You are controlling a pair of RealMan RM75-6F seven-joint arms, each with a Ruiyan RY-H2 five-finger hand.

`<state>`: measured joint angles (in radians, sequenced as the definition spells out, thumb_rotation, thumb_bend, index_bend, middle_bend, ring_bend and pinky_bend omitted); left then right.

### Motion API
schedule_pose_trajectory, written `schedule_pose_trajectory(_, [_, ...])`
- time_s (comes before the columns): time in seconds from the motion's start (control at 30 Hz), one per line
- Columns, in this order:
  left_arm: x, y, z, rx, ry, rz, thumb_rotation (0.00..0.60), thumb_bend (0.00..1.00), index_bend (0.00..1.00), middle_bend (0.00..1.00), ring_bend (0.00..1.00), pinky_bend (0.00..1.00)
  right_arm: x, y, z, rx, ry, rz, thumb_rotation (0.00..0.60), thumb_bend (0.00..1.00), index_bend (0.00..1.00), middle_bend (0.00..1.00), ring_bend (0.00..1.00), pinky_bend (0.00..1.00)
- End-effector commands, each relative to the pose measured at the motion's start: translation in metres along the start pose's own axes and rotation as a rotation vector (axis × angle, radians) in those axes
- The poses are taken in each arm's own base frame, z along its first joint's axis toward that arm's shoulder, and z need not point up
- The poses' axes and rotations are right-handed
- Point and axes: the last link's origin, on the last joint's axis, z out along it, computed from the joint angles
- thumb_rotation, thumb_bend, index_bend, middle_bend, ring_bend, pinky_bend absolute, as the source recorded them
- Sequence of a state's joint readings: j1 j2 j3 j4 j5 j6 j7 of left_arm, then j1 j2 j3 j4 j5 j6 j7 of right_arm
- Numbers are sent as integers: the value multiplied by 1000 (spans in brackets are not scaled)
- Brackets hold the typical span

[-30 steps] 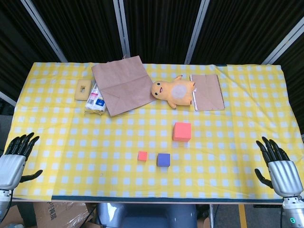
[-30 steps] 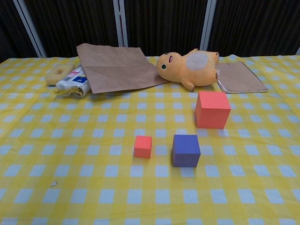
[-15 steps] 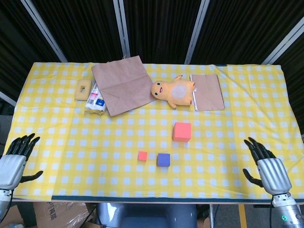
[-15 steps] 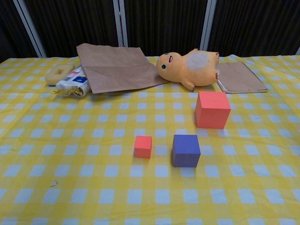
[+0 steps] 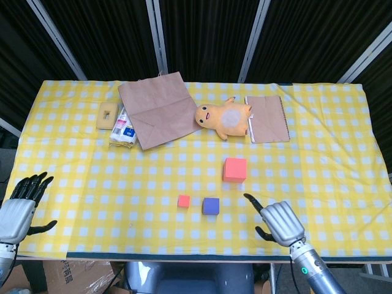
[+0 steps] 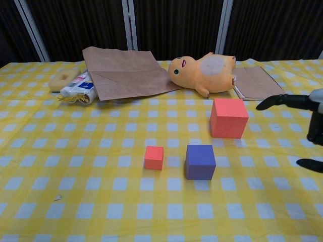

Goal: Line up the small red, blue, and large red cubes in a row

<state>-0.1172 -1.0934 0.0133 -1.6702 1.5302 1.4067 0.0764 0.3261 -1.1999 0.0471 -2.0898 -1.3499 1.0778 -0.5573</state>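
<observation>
A small red cube [image 5: 184,201] [image 6: 154,157] sits near the front of the yellow checked table, with a blue cube [image 5: 211,206] [image 6: 200,162] just to its right. The large red cube [image 5: 235,169] [image 6: 228,117] stands further back and to the right of them. My right hand [image 5: 278,221] [image 6: 308,117] hovers over the table right of the blue cube, fingers apart, one finger stretched toward the large red cube, holding nothing. My left hand [image 5: 18,205] stays at the table's front left corner, fingers spread and empty; the chest view does not show it.
At the back lie a brown paper bag [image 5: 157,109], an orange plush toy [image 5: 224,118], a spiral notebook [image 5: 267,118], a white packet [image 5: 123,127] and a tan block [image 5: 107,115]. The table's front edge [image 5: 184,256] runs just below the cubes.
My right hand has swept left from the table's right edge to a spot just right of the blue cube. The cubes and my left hand have not moved.
</observation>
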Motion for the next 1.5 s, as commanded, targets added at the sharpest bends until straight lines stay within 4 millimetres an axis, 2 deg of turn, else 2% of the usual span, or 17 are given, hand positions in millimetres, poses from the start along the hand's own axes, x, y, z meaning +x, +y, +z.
schedule_pose_trajectory(0.03, [0, -1, 0, 3, -5, -2, 600, 0, 0, 0, 0, 0, -20, -40, 24, 61, -87, 13, 600, 376, 139, 1000, 1000, 1000])
schedule_pose_trajectory(0.37, [0, -5, 0, 15, -24, -10, 600, 0, 0, 0, 0, 0, -45, -83, 51, 30, -182, 28, 600, 376, 139, 1000, 1000, 1000])
schedule_pose_trajectory(0.53, [1, -7, -1, 20, -28, -17, 600, 0, 0, 0, 0, 0, -51, -93, 62, 1, -199, 33, 600, 376, 139, 1000, 1000, 1000])
schedule_pose_trajectory(0.97, [2, -9, -3, 30, -28, -25, 600, 0, 0, 0, 0, 0, -40, -89, 79, -57, -111, 113, 600, 375, 124, 1000, 1000, 1000])
schedule_pose_trajectory(1.43, [1, -9, -3, 29, -33, -25, 600, 0, 0, 0, 0, 0, -50, -78, 92, -120, -147, 104, 600, 375, 121, 1000, 1000, 1000])
schedule_pose_trajectory(1.5, [1, -9, -3, 30, -33, -26, 600, 0, 0, 0, 0, 0, -52, -78, 93, -124, -148, 105, 600, 376, 162, 1000, 1000, 1000])
